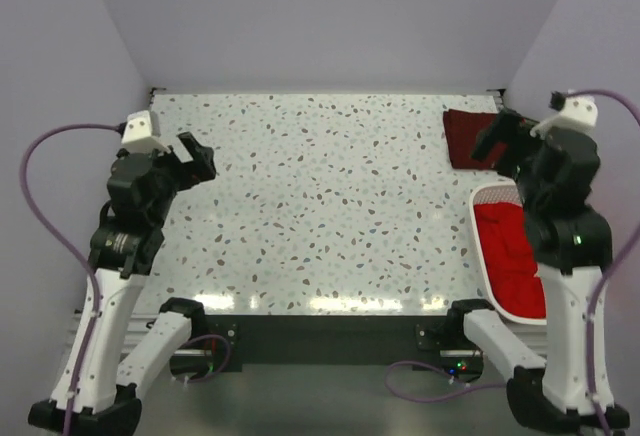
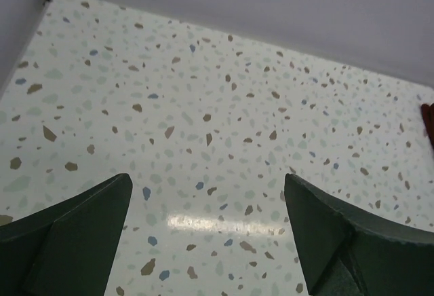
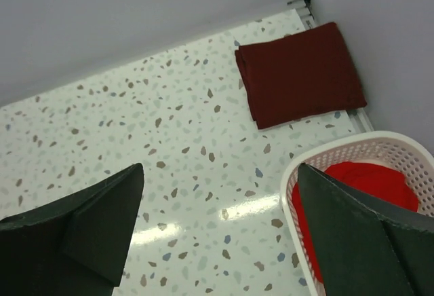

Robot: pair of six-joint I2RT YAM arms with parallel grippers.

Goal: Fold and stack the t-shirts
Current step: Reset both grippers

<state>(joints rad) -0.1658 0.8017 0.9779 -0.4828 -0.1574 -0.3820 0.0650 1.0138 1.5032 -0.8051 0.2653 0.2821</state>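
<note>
A dark maroon t-shirt [image 1: 468,136] [image 3: 298,75], folded into a neat flat rectangle, lies in the far right corner of a white speckled terrazzo-pattern tabletop [image 1: 320,206] [image 2: 203,106] [image 3: 135,140]. Its cloth looks smooth and matte. A doubled edge shows along the side facing the table's middle, and its outer side reaches the rail where the table meets the pale grey wall [image 3: 380,38].

Just on the near side of it, with a narrow strip of table between, a white plastic mesh basket [image 1: 478,256] [image 3: 325,150] stands at the right edge of the table. Inside it, bright red t-shirt cloth [image 1: 510,256] [image 3: 366,180] sits bunched and unfolded, rumpled into soft ridges. How many shirts make up the heap cannot be told.

The right gripper [image 1: 497,136] [image 3: 220,170] hangs in the air over the far right of the table, near the maroon shirt and the far end of the basket. Its dark green fingers [image 3: 88,228] are spread wide with nothing between them. In the overhead view the right arm hides part of the shirt and part of the basket.

Well apart from all the clothing, the left gripper [image 1: 200,161] [image 2: 207,180] is raised over the left side of the table. Its fingers are likewise parted and grasp nothing, with only speckled surface showing in the gap.
</note>
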